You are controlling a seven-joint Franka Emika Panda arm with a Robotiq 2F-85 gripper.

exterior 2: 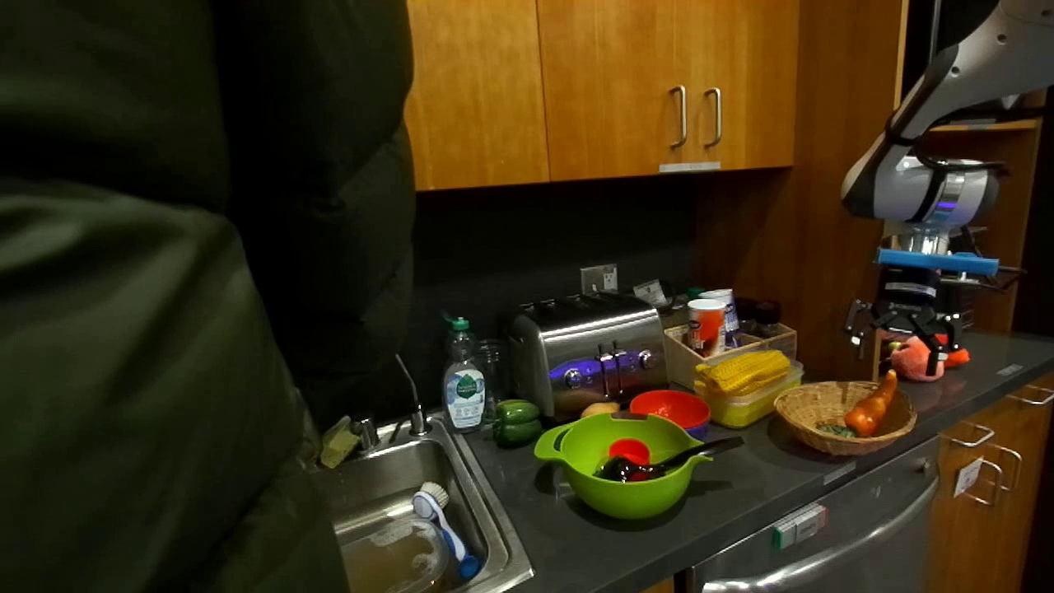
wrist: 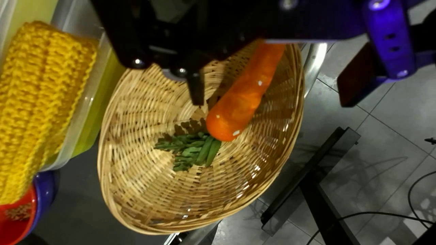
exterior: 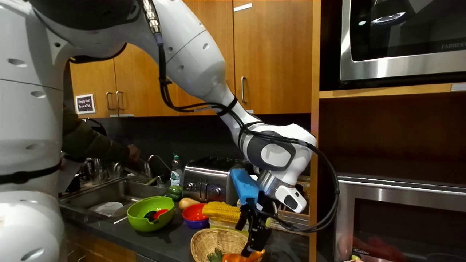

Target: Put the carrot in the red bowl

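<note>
The orange carrot [wrist: 238, 105] lies in the tan woven basket [wrist: 146, 194], its green top on the basket's floor and its thin end against the rim. It also shows in both exterior views [exterior: 236, 258] [exterior 2: 873, 408]. My gripper [wrist: 272, 102] is open and empty above the basket. In the wrist view its fingers [wrist: 196, 88] stand wide apart, with the carrot between them in the picture; its thin end is hidden behind the gripper body. The small red bowl [exterior: 196, 212] sits inside a blue-purple bowl. It shows in the exterior view [exterior 2: 671, 405] and partly at the wrist view's lower left [wrist: 13, 224].
A yellow knitted corn [wrist: 37, 102] lies on a plastic container [wrist: 85, 132] between basket and red bowl. A bigger lime-green bowl [exterior 2: 626, 494] holds a black ladle. A toaster [exterior 2: 597, 362] stands behind, a pink-orange item [exterior 2: 914, 360] beyond the basket. A person's sleeve [exterior 2: 123, 329] is near the sink.
</note>
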